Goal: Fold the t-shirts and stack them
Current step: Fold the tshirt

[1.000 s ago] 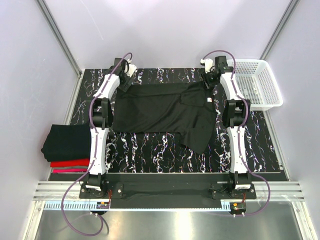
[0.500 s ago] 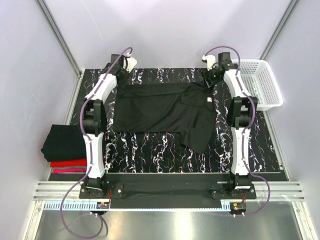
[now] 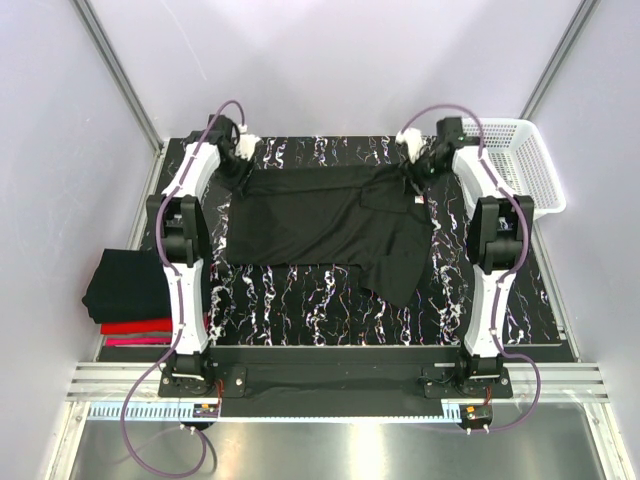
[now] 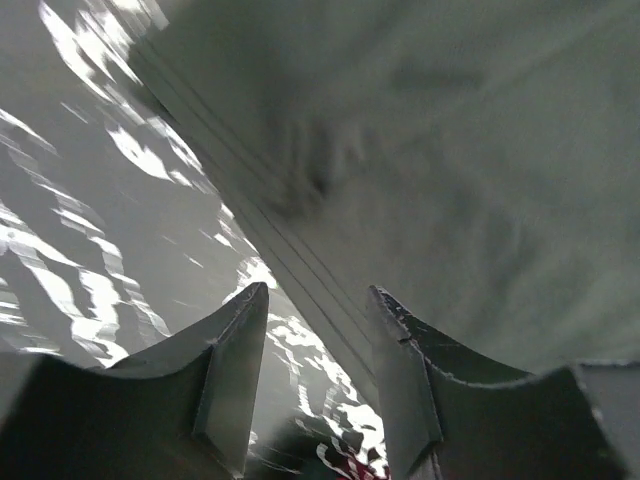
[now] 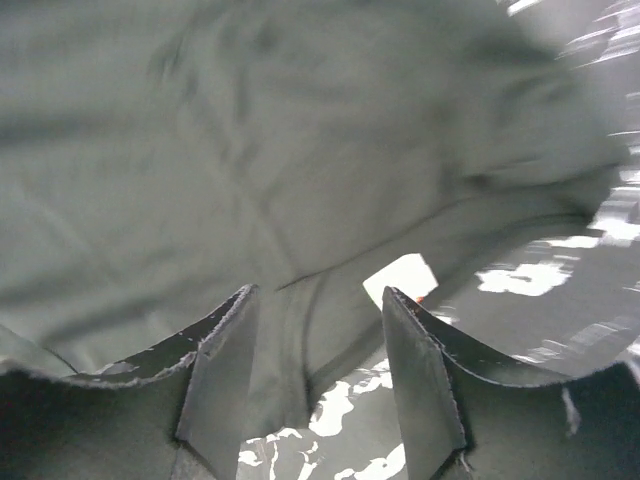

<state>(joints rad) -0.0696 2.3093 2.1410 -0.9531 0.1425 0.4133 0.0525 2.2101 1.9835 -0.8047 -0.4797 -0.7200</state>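
Left wrist: t-shirt (image 4: 450, 150) hem lies between gripper's (image 4: 318, 335) jaws.

A bare strip of table (image 3: 300, 310) lies open between the near hem of the spread black shirt (image 3: 320, 220) and the arm bases. A narrower bare band runs behind the shirt, along the back wall (image 3: 330, 70).

On the right, the basket (image 3: 500, 123) fills the far corner just beside the right arm. On the left, the stack of folded shirts (image 3: 130, 285) sits close against the left arm.

The left gripper (image 3: 242, 155) and right gripper (image 3: 413, 168) sit low at the shirt's far corners. The wrist views are blurred, but the fingers of both seem to stand apart, with cloth just ahead of them.
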